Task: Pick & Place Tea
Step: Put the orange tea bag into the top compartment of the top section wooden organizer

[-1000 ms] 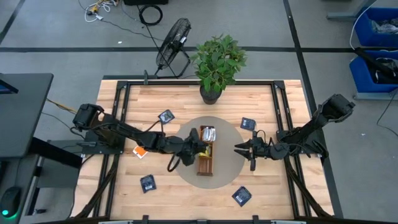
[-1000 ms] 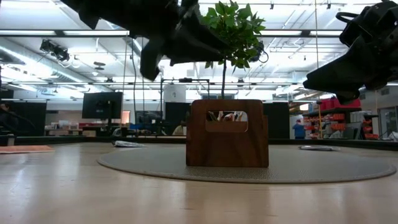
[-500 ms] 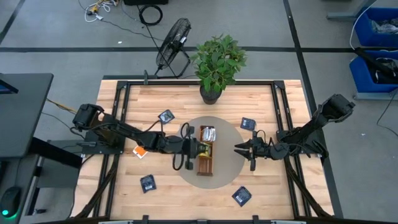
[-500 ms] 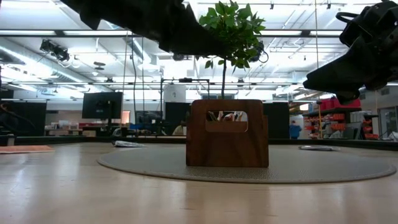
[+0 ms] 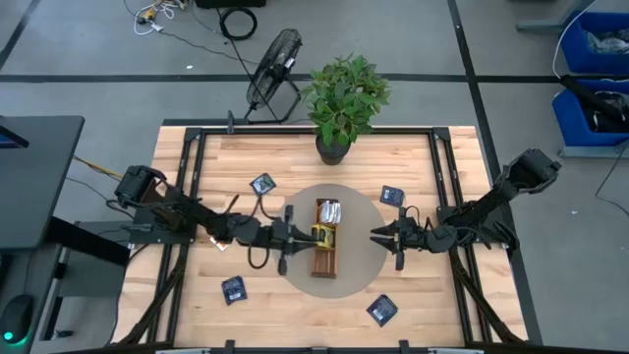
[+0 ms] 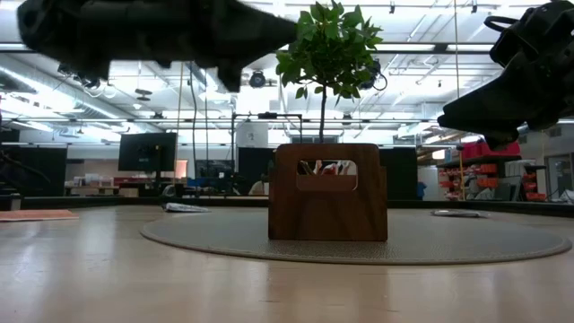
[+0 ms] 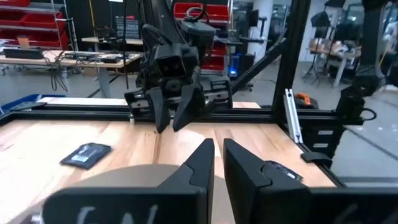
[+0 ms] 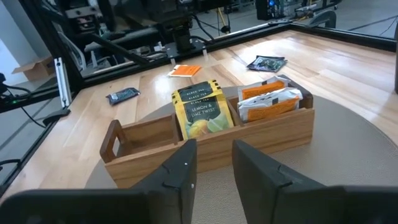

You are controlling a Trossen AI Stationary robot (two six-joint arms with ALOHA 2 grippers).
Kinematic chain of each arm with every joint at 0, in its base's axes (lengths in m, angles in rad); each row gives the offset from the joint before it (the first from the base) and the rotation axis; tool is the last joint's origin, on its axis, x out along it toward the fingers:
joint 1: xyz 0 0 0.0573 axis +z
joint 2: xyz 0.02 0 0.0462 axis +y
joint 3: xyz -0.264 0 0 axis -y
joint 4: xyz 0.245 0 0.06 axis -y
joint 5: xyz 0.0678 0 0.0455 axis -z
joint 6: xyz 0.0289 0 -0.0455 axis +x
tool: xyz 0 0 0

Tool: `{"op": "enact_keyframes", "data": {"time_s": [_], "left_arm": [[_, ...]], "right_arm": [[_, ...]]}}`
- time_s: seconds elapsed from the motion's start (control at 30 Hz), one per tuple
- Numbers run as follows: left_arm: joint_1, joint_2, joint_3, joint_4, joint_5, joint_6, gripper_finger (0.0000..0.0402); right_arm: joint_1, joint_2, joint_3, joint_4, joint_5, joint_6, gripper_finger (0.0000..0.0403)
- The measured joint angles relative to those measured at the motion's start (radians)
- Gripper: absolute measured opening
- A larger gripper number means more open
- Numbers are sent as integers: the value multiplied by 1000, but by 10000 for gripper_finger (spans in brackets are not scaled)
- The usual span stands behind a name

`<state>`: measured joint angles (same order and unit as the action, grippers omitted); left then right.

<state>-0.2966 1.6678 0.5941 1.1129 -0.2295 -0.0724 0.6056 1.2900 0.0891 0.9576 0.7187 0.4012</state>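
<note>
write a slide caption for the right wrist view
Wooden tray on a round mat, holding a yellow tea bag and silver-white ones with orange bands, framed by the right gripper.
</note>
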Motion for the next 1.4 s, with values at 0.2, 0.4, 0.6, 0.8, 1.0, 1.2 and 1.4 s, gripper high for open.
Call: {"op": "enact_keyframes", "data": {"time_s": [0.2,0.4,0.6,0.8,1.0,1.2,1.4], "left_arm": [[-6,1,-118,140,-11,-28,30],[-7,-5,-174,185,-24,-62,30],[-7,-35,-209,228,-31,-36,30],[-7,-95,-294,227,-56,-109,30],[-15,-133,-352,232,-61,-194,30],[-56,-133,-360,222,-56,-127,30],[-102,-164,-358,164,-140,-5,9]], "right_arm": [[0,0,0,-2,-5,15,111],[0,0,22,-16,-109,39,111],[-13,-1,129,-204,-126,4,111],[-29,-1,219,-395,-128,-14,111],[-29,-1,226,-394,-118,-45,111],[-29,-1,226,-407,-107,-42,111],[-29,-1,226,-407,-104,-41,111]]}}
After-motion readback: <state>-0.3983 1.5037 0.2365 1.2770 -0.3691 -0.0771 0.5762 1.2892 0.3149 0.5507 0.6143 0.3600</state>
